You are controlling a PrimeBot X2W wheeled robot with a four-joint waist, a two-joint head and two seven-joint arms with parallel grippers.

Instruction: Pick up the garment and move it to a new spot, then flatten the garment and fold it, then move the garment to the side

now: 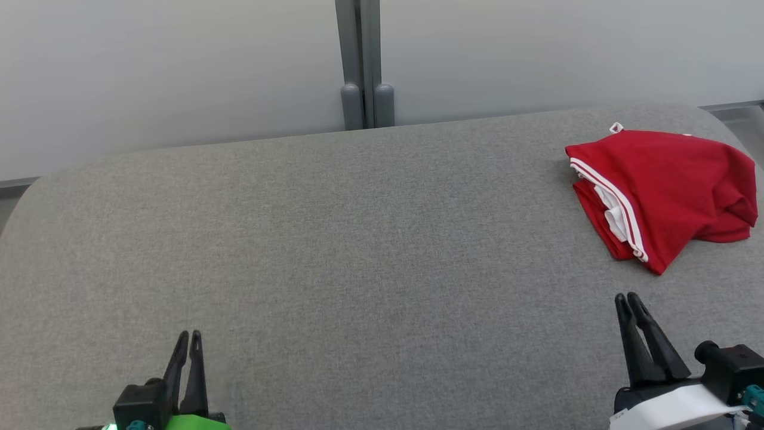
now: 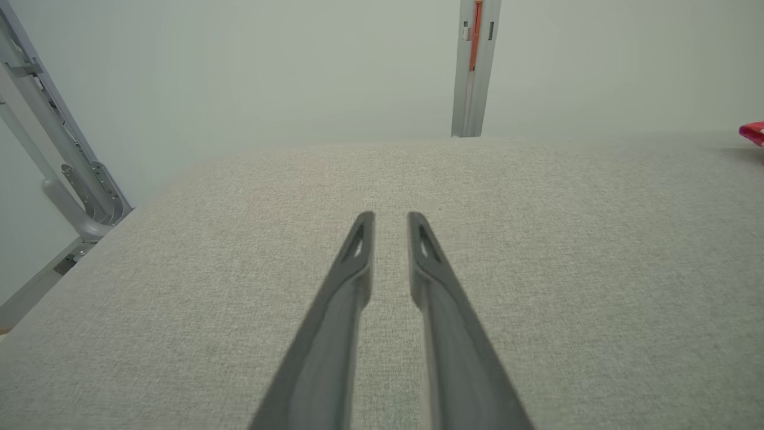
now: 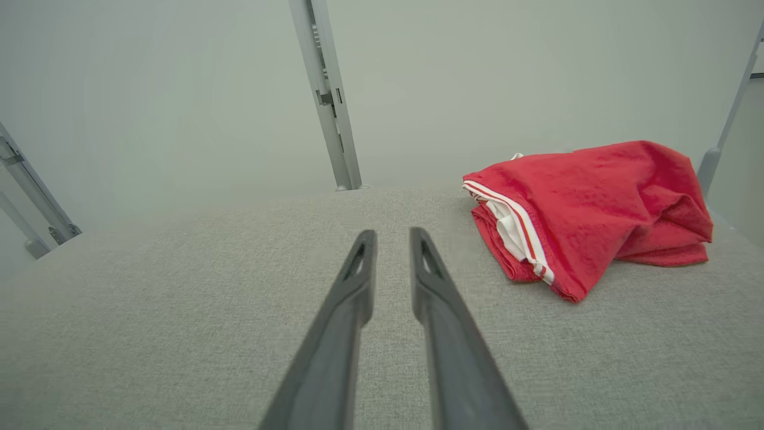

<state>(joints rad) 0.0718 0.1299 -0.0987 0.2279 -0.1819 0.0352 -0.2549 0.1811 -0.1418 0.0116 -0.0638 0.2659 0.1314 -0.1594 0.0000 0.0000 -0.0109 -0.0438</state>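
The garment (image 1: 662, 185) is red cloth with white stripes, lying crumpled in a loose heap at the far right of the grey padded table (image 1: 358, 239). The right wrist view shows the garment (image 3: 591, 203) ahead and to the right of my right gripper (image 3: 392, 233), apart from it. A sliver of the garment (image 2: 753, 132) shows at the right edge of the left wrist view. My right gripper (image 1: 627, 297) hovers near the front right, jaws a narrow gap apart and empty. My left gripper (image 1: 189, 335) is at the front left, also narrowly open (image 2: 391, 216) and empty.
A grey post (image 1: 364, 65) stands behind the table's far edge against a pale wall. A metal frame (image 2: 71, 173) runs beside the table's left end. The table's corners are rounded, and the garment lies close to the right edge.
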